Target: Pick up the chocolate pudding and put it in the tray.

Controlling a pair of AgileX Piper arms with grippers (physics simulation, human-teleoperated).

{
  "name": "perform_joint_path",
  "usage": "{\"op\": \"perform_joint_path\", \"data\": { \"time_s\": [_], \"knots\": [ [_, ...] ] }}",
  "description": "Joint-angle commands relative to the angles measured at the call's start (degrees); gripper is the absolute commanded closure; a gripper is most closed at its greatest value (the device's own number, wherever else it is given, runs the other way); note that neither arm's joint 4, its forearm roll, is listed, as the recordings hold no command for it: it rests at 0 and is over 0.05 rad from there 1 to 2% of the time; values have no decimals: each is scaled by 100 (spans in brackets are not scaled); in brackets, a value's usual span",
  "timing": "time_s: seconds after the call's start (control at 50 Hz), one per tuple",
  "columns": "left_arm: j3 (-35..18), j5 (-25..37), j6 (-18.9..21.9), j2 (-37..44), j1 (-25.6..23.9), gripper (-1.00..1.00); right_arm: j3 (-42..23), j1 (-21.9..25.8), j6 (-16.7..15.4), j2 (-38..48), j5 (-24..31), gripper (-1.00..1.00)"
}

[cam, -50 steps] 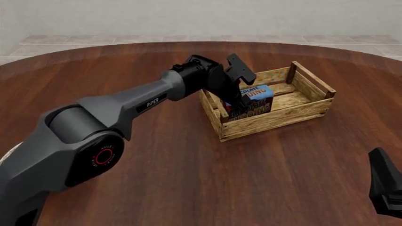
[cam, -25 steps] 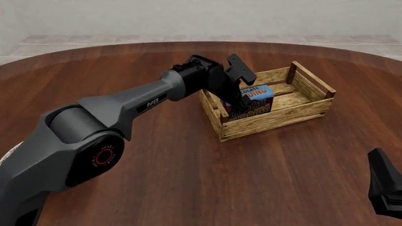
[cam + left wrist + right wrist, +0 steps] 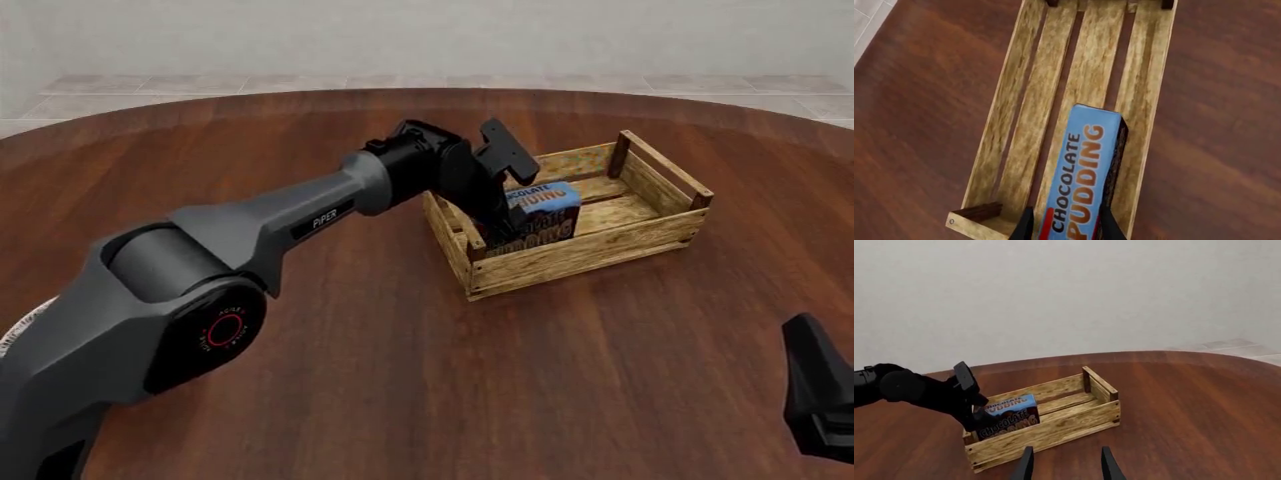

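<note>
At the near right edge of the front view, the right hand [image 3: 817, 400] is seen as a dark shape low over the table [image 3: 400, 380], well apart from everything else. In the right wrist view its two fingertips [image 3: 1026, 465] are spread, with nothing between them and bare wood showing in the gap. At the near left edge of the front view, a small part of a pale, patterned round rim [image 3: 16, 325] is glimpsed behind the left arm's base; what it belongs to cannot be told.

Farther out, the left arm is stretched forward and to the right across the table, and the left hand [image 3: 501, 215] is lowered into the near-left end of the tray [image 3: 587, 255]. The hand is closed on the chocolate pudding [image 3: 538, 215], which is gripped at its narrow sides; in the left wrist view the two dark fingers [image 3: 1022, 227] are pressed against the carton's [image 3: 1081, 180] edges. The carton is held inside the tray, behind the near long wall, with its blue face turned upward and its brown lettered face toward the camera. Whether it touches the tray's slatted floor [image 3: 1087, 65] cannot be told. The far-right part of the tray is seen with only bare slats.

Beyond the table's curved far edge, a pale tiled floor [image 3: 427, 82] and a light wall are seen.
</note>
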Motion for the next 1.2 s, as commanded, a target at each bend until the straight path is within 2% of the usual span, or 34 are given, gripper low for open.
{"op": "perform_joint_path", "data": {
  "time_s": [0.02,1.2],
  "knots": [
    [68,24,60,105,67,-100,15,6,8,-1,-10,-100],
    [538,-124,1,-232,-215,-100,53,16,-11,-1,-48,-100]
  ]
}}
